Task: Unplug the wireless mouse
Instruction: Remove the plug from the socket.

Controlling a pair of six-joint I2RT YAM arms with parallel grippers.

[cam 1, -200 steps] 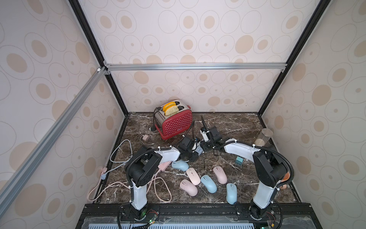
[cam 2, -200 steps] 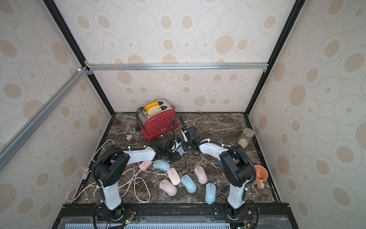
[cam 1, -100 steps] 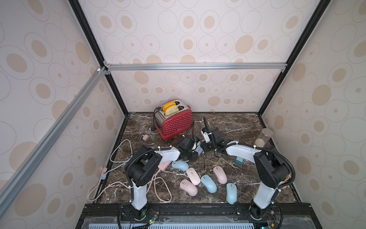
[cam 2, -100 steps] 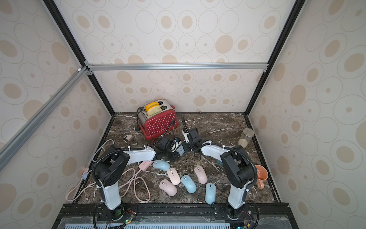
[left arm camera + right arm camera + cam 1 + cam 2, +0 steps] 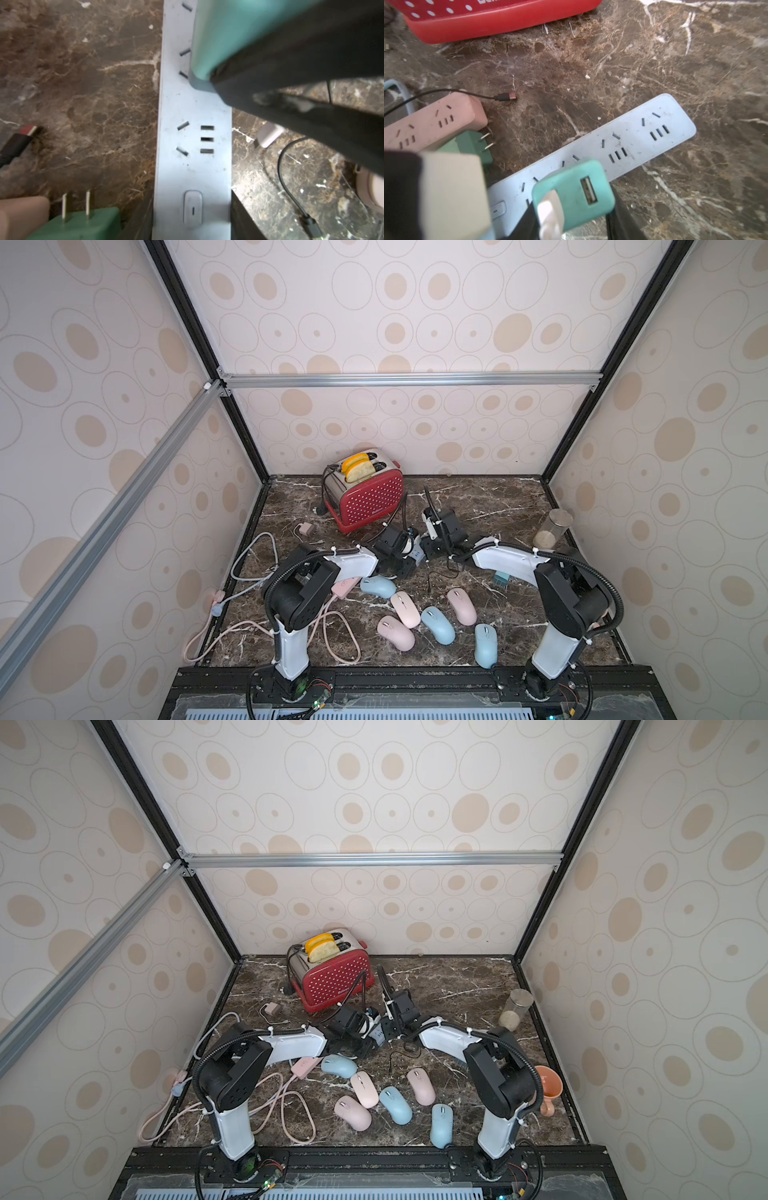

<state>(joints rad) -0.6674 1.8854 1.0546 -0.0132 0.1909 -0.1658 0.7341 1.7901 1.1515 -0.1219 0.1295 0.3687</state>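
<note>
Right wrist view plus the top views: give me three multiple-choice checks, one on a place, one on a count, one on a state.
1. Where does the black cable's USB plug lie?
A. dangling in mid-air
B. on the table, beside the end of the pink power strip
C. tucked under the pink power strip

2. How many mice lie on the table?
A. four
B. eight
C. six

3. The USB port on the teal charger is:
A. empty
B. holding a plug
C. taped over

Key: 1 B, the plug rests loose on the marble; 2 C, three blue and three pink in both top views; 3 A, the slot shows bare in the right wrist view.
</note>
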